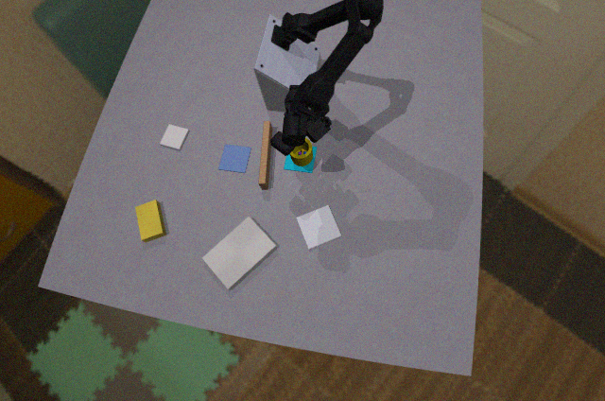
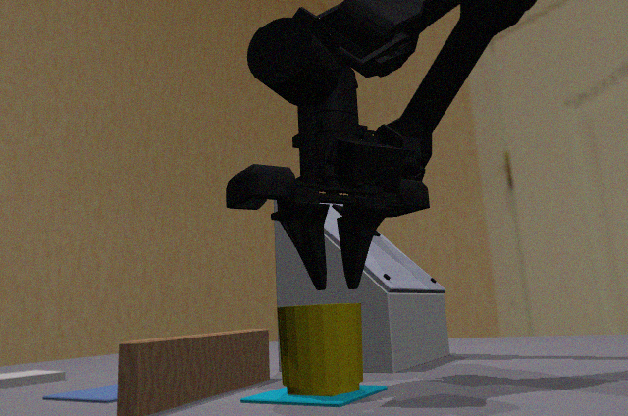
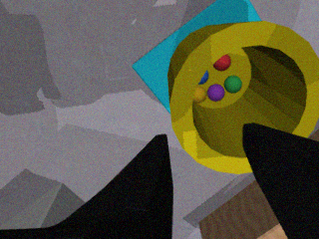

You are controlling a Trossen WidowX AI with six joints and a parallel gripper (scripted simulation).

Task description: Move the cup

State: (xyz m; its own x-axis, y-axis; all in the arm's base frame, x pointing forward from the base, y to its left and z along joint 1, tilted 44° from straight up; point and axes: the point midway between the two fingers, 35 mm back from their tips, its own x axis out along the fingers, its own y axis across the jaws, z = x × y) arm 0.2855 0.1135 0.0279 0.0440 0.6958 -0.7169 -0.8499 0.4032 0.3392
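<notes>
The yellow cup (image 1: 301, 158) (image 2: 322, 347) (image 3: 184, 65) stands upright on the cyan pad (image 1: 292, 167) (image 2: 268, 395) (image 3: 155, 65). Several marbles, among them a red marble (image 3: 222, 62), a green marble (image 3: 232, 84) and a purple marble (image 3: 215, 93), lie inside on its floor; I see none outside it. My gripper (image 2: 337, 288) (image 3: 205, 139) is open with nothing between its fingers. The fingertips are just above the cup's rim in the exterior view. The blue pad (image 1: 234, 158) (image 2: 83, 392) is bare.
A wooden barrier (image 1: 265, 155) (image 2: 195, 368) (image 3: 239, 209) stands upright between the two pads. A grey box (image 1: 288, 64) (image 2: 418, 325) stands behind the cup. A yellow block (image 1: 149, 220), a large white slab (image 1: 239, 252), a white square (image 1: 319, 227) and a small white tile (image 1: 174, 136) lie around.
</notes>
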